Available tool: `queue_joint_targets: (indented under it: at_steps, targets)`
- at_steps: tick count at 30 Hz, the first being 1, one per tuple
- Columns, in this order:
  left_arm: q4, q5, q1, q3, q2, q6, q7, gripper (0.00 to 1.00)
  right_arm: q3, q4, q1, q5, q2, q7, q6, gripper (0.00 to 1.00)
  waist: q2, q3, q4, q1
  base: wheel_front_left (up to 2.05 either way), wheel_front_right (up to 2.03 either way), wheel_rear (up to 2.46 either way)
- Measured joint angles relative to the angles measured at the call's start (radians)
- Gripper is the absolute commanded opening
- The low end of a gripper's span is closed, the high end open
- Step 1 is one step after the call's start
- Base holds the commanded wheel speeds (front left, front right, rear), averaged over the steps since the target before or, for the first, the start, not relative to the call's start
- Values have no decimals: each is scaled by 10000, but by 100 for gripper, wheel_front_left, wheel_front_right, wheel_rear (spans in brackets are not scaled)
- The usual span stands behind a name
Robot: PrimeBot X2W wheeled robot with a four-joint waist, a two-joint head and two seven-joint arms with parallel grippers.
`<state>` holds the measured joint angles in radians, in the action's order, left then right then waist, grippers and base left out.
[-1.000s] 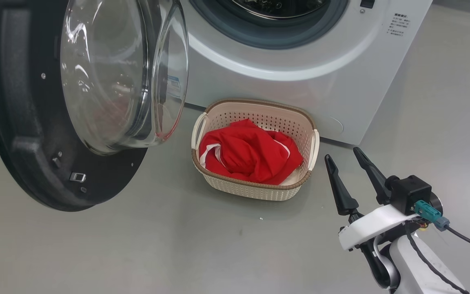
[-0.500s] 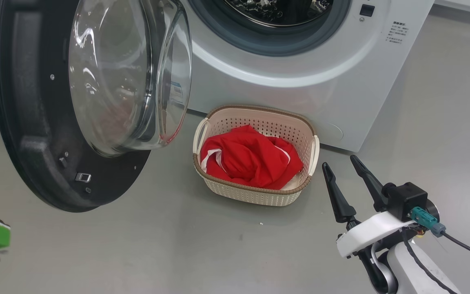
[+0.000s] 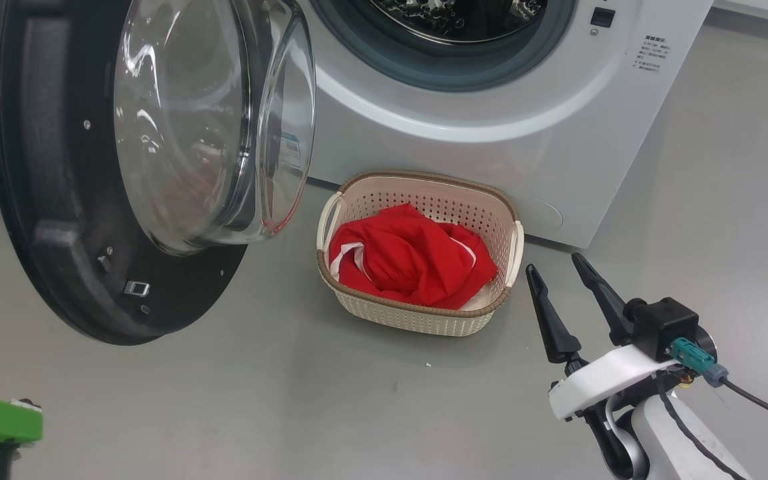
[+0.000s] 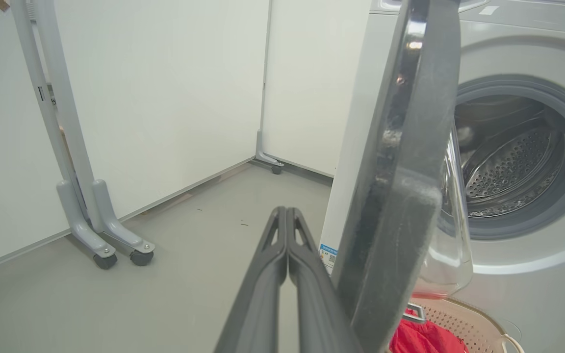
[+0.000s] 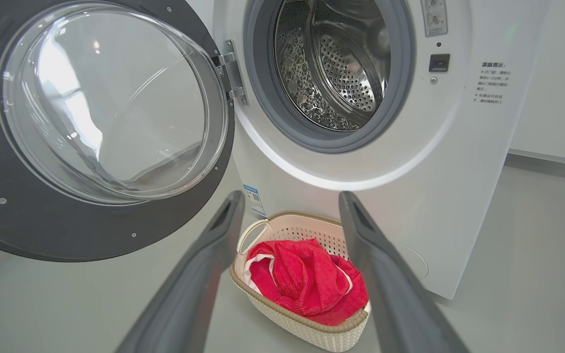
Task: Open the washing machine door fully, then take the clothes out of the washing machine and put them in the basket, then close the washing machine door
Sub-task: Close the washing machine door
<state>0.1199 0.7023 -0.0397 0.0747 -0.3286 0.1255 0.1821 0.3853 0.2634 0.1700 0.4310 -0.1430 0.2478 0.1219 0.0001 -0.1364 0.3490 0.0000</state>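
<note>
2 of 3 steps look done: the red clothes (image 3: 411,257) fill the cream basket (image 3: 424,320) at center, below the washing machine's (image 3: 491,153) empty-looking drum (image 5: 341,63). The washing machine door (image 3: 44,200) at upper left needs closing. The left gripper (image 4: 286,212) is pressed together; the right gripper (image 3: 556,265) is spread and empty.

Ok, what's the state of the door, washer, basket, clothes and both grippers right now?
washing machine door: swung wide open.
washing machine: looks empty inside.
basket: upright, holding the clothes.
clothes: bunched up inside it.
left gripper: shut, empty.
right gripper: open, empty.
</note>
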Motion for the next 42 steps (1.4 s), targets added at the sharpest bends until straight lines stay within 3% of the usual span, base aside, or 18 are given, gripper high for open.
queue_joint_targets:
  at_steps: [4,5,6,42]
  targets:
    - [182,-58,2,-224,4,2,311,3,-27,-2,0,0,0,0,0,100,0,-11,6,0,0,0,0]
    - [234,-88,2,-259,4,2,326,41,-33,-6,0,0,0,0,0,100,0,-12,7,0,0,0,0]
    - [291,-134,3,-267,4,2,399,100,-35,-12,0,0,0,0,0,100,0,-13,7,0,0,0,0]
    - [1639,-169,-18,-640,8,2,585,100,-109,-50,-150,0,35,0,2,100,0,60,10,0,0,0,0]
